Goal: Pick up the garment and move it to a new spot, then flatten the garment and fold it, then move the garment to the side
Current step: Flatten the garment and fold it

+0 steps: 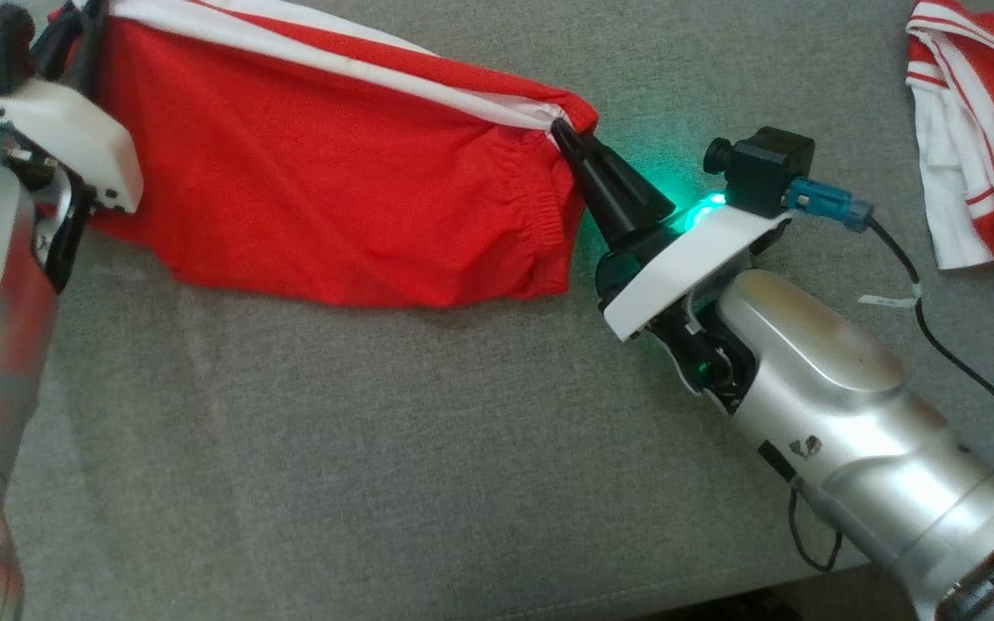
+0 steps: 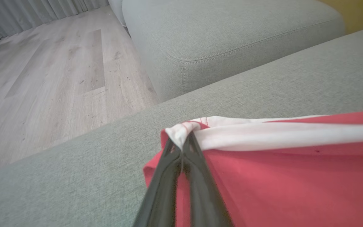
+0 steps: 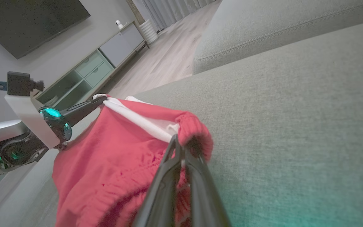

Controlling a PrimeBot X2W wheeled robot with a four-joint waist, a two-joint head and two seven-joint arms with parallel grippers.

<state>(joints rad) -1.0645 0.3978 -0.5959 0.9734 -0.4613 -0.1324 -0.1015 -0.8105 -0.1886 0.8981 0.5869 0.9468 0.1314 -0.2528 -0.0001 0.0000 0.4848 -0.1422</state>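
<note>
The grey sofa (image 1: 376,448) carried everything. On it the red garment (image 1: 333,190) sat toward 11 o'clock in the head view, stretched between both arms, with its near edge seeming to rest on the cushion. Its long axis ran roughly 9 to 3, dipping a little toward 3. The white stripe lay along the 12 o'clock edge, and the gathered elastic band was at the 3 o'clock end. It looked light, thin and limp, so it would likely sag and bunch wherever it was unsupported. The corners of the striped edge seemed the best holds, since the elastic and seams there give the cloth some body. Another red-and-white garment (image 1: 980,129) lay crumpled at 2 o'clock, well apart. The left tool (image 2: 183,148) was pinched tight on the 9 o'clock corner of the stripe. The right tool (image 1: 568,138) was clamped on the corner at the band.
</note>
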